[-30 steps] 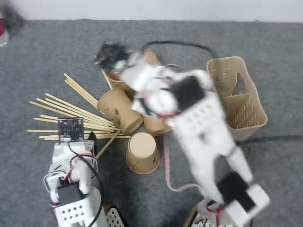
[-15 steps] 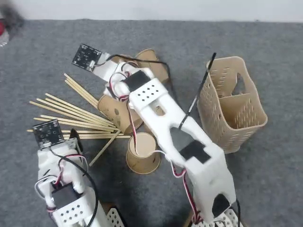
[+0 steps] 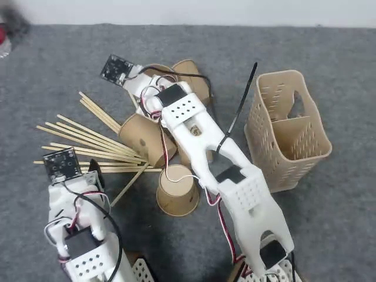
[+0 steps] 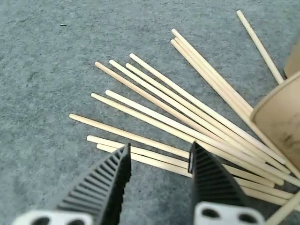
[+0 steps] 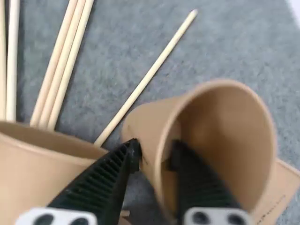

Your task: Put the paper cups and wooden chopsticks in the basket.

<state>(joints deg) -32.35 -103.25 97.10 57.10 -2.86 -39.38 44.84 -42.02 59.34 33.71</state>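
Several wooden chopsticks [image 3: 88, 138] lie fanned out on the grey carpet at the left. My left gripper [image 3: 97, 173] hangs open just above the near ends of the chopsticks [image 4: 187, 117], touching none; in its wrist view the left gripper [image 4: 159, 149] holds nothing. Paper cups lie in a heap: one on its side [image 3: 147, 138], one mouth-down [image 3: 176, 191], another at the back [image 3: 194, 73]. My right gripper [image 5: 153, 147] is closing on the rim of a tipped paper cup [image 5: 220, 140], one finger inside and one outside. The beige basket [image 3: 305, 144] stands at the right.
The right arm [image 3: 194, 129] stretches across the cup heap from the front right. A black cable [image 3: 241, 106] rises between the arm and the basket. Bare carpet lies behind and to the right of the basket.
The right arm has swung left and is bringing its gripper down on the back cups. The left wrist shifted a little to the left.
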